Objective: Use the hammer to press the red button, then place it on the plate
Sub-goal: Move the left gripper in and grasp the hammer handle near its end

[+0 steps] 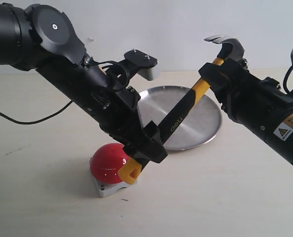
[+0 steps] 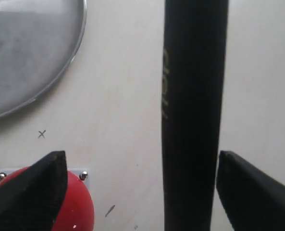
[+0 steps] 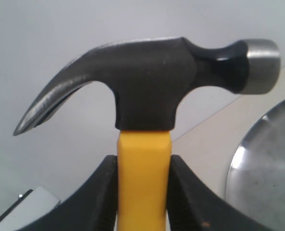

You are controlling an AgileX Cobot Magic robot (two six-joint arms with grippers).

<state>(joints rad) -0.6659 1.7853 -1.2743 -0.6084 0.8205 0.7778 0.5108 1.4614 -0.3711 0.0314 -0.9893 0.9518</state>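
Note:
The hammer (image 1: 186, 111) hangs slanted in the air, dark head up at the right, yellow looped end down beside the red button (image 1: 106, 162). My right gripper (image 1: 213, 74) is shut on the yellow neck just under the head. In the right wrist view both fingers press the hammer's neck (image 3: 144, 159). My left gripper (image 1: 148, 148) is open around the lower black handle. The left wrist view shows that handle (image 2: 192, 120) between the wide-apart jaws, nearer one finger, with a thin gap. The steel plate (image 1: 205, 123) lies behind the button, under the handle.
A thin dark cable (image 1: 27, 118) trails over the pale table at the left. A small pen cross (image 2: 42, 134) marks the table between the plate (image 2: 27, 53) and the button (image 2: 77, 207). A white wall stands at the back.

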